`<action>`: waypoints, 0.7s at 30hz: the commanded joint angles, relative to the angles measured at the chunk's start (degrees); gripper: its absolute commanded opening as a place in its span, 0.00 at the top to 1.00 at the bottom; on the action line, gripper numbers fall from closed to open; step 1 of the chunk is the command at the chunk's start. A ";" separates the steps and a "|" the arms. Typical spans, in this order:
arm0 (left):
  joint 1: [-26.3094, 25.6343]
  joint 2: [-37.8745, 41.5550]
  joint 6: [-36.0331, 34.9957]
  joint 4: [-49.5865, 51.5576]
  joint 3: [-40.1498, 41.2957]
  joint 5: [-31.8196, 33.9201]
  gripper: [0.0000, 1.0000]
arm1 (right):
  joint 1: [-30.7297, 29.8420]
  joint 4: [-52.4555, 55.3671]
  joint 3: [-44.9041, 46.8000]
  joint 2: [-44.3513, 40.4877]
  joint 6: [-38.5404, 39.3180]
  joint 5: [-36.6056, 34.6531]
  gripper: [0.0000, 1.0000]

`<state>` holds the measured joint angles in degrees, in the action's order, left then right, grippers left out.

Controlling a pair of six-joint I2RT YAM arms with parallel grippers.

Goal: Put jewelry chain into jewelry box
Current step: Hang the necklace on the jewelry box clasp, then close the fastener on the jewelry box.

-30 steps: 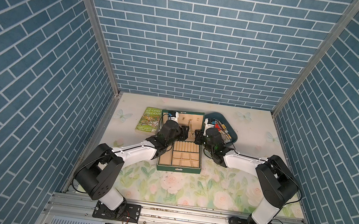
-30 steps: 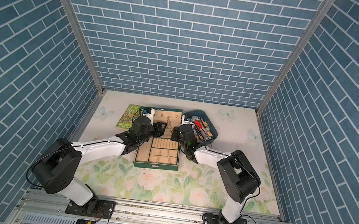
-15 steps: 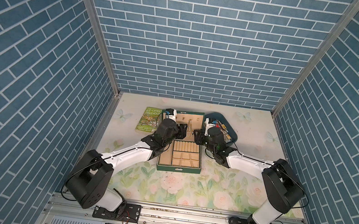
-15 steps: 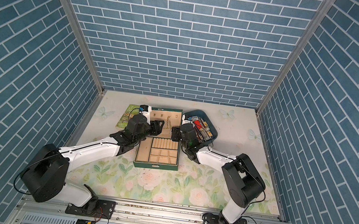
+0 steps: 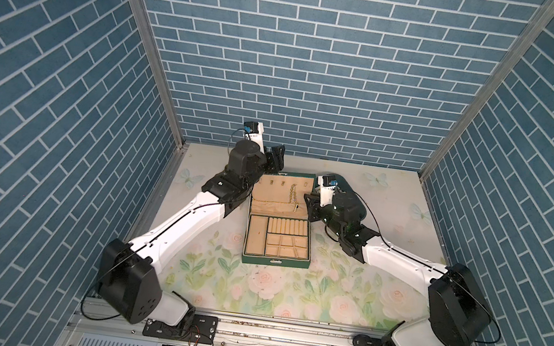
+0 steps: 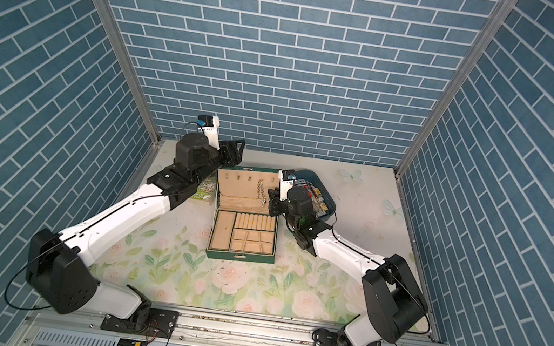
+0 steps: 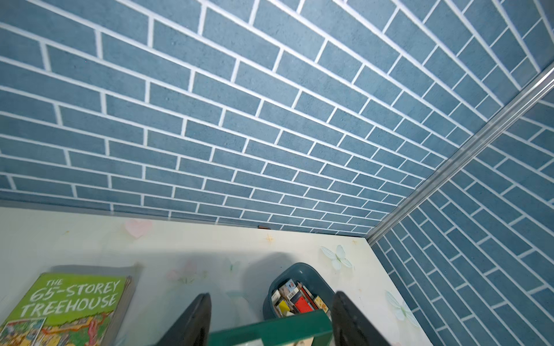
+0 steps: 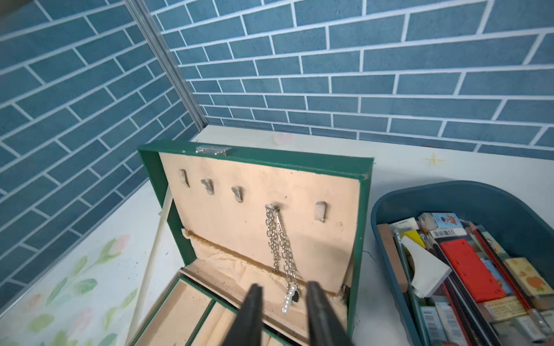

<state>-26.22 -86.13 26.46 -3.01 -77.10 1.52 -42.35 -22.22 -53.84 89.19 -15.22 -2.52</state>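
The jewelry box (image 5: 274, 262) (image 6: 238, 256) lies open, its dark green lid (image 8: 254, 155) standing upright. From one hook on the lid's beige lining hangs the jewelry chain (image 8: 281, 245) (image 5: 293, 198) (image 6: 261, 192), doubled, with small pearls and a dark piece at its lower end. My right gripper (image 8: 281, 292) (image 5: 308, 199) is open just in front of the chain's lower end, holding nothing. My left gripper (image 7: 269, 317) (image 5: 275, 158) is open, raised above and in front of the lid's top left corner. The lid's green edge (image 7: 269, 332) shows between its fingers.
A blue-grey tray (image 8: 449, 191) (image 6: 317, 187) (image 7: 299, 269) full of small items sits right of the box, beside the right wrist. A green book (image 7: 69, 299) (image 6: 205, 189) lies left of the box under the left arm. The back wall is close behind the lid.
The left gripper has lifted up and back from the lid and opened wider. The right gripper has shifted slightly in front of the hanging chain.
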 commanded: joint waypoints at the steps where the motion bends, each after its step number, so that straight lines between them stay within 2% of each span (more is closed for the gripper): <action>1: 1.25 -6.97 -2.25 6.27 -7.88 -8.94 0.36 | 0.19 1.07 -3.08 3.13 8.79 0.44 1.00; 4: 1.92 -13.78 -4.23 10.34 -15.00 -14.04 0.40 | 0.29 -1.55 -2.61 4.44 11.44 1.39 1.00; 7: 2.58 -18.10 -5.81 12.87 -19.46 -17.54 0.41 | 0.25 -2.18 -3.13 5.87 14.55 3.98 0.95; 14: 5.15 -21.51 -3.72 10.95 -20.68 -21.86 0.41 | 1.37 -6.36 -3.72 8.24 13.39 4.96 0.93; 21: 5.89 -24.50 -3.82 13.34 -24.04 -22.90 0.41 | 1.66 -10.42 -5.63 11.31 10.91 5.43 0.93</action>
<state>-20.53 -109.21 22.70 9.10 -98.45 -19.53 -40.91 -28.99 -56.82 98.85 -3.18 1.80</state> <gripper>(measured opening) 0.590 0.076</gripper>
